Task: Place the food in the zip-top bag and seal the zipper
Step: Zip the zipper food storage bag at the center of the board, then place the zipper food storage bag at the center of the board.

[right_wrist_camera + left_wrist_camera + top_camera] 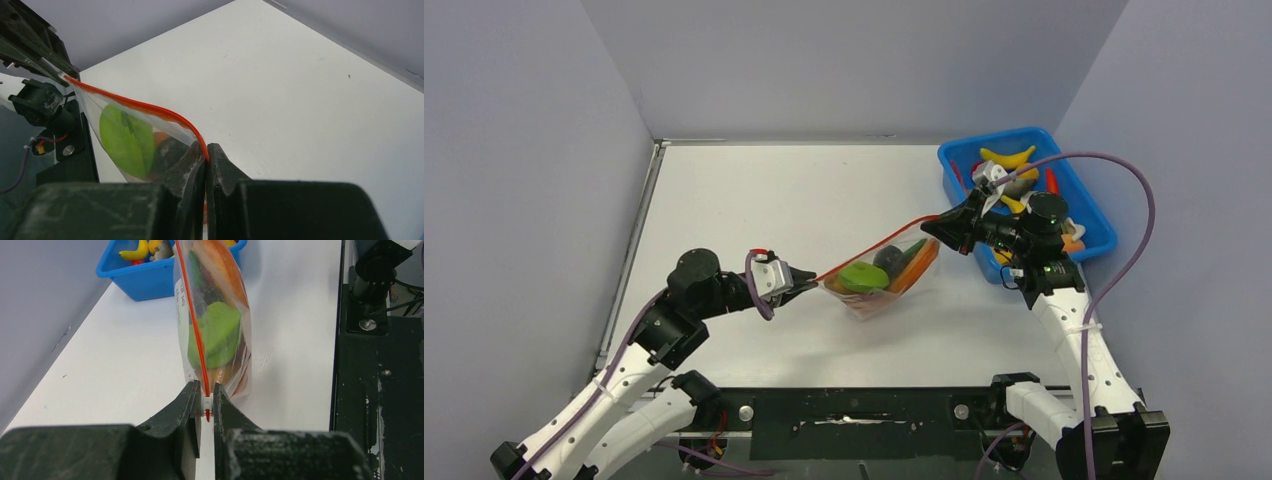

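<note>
The clear zip-top bag [879, 290] hangs between my two grippers just above the table. Inside it are a green piece [864, 277], an orange carrot [916, 265] and a dark eggplant [889, 260]. Its red-orange zipper [874, 246] runs taut from left to right. My left gripper [812, 281] is shut on the white slider [207, 402] at the zipper's left end. My right gripper [932, 229] is shut on the zipper's right end [202, 147]. The bag [215, 325] and its green piece [127, 140] show in both wrist views.
A blue tray [959, 165] stands at the back right with yellow bananas [1007, 158] and several other toy foods, partly hidden by my right arm. It also shows in the left wrist view [145, 282]. Grey walls enclose the white table.
</note>
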`<action>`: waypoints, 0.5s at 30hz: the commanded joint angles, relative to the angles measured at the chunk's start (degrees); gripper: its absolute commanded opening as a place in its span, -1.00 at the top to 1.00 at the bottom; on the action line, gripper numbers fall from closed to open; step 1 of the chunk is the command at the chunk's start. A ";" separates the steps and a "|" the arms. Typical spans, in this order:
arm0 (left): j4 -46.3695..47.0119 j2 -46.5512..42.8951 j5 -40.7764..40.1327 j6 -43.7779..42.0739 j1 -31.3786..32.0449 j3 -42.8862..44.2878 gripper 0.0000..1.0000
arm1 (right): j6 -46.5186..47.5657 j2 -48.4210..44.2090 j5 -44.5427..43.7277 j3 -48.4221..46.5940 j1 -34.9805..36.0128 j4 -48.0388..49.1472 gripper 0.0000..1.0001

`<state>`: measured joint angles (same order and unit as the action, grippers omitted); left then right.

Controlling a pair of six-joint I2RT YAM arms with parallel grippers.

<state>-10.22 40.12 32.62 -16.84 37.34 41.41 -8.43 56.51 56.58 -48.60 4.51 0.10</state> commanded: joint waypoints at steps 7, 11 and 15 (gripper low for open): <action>2.32 -3.59 4.13 9.11 -0.43 -2.28 1.00 | -3.45 -4.47 -4.31 -3.55 -0.07 -10.53 1.00; 9.46 -3.27 5.39 16.84 -0.40 -6.03 1.00 | -6.12 -5.32 -8.59 -6.66 0.41 -20.15 1.00; 16.24 -1.21 1.86 21.98 -0.36 -9.38 1.00 | -9.15 -5.34 -10.52 -3.40 0.59 -18.01 1.00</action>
<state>-3.49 37.67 35.68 -2.94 37.28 34.00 -13.72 51.86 51.94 -51.90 5.26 -17.74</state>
